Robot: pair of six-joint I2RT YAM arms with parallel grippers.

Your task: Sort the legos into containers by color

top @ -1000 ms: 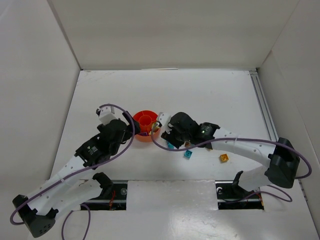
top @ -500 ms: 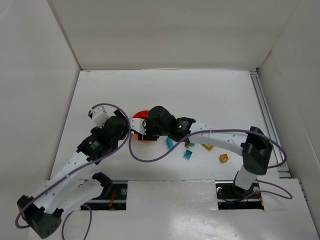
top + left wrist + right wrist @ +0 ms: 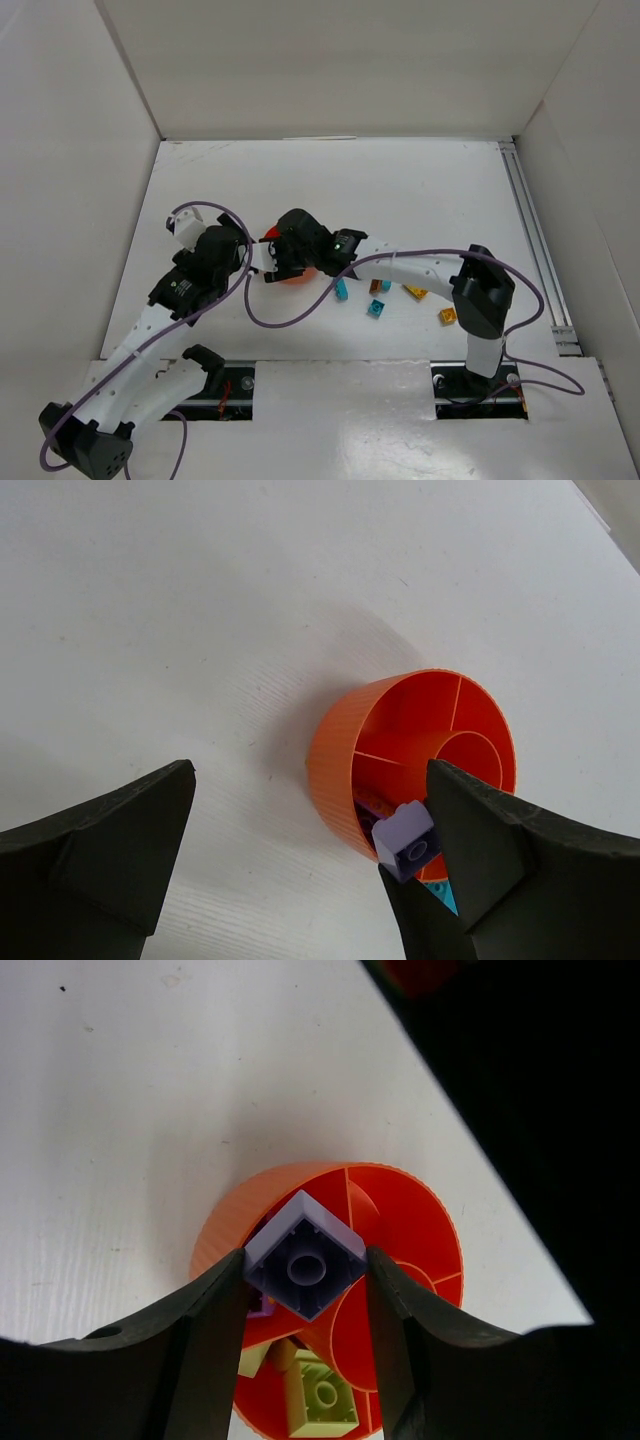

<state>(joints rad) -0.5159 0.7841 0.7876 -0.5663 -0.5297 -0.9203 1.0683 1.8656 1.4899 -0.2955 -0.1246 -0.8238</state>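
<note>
Purple brick pinched in my right claw, hanging straight above the orange dish, over another purple piece; drop looks plain down. Left claw wide, empty, beside dish on counter.

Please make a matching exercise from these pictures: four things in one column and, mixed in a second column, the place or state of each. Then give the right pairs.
Things
1. purple brick
2. yellow-green brick
3. orange-yellow brick
4. left gripper

Places or states
A. wide open, holding nothing
B. lying inside the orange dish
C. on the table, to the right of the dish
D. clamped in the right gripper, over the dish

Pairs: 1-D, 2-B, 3-C, 4-A
</note>
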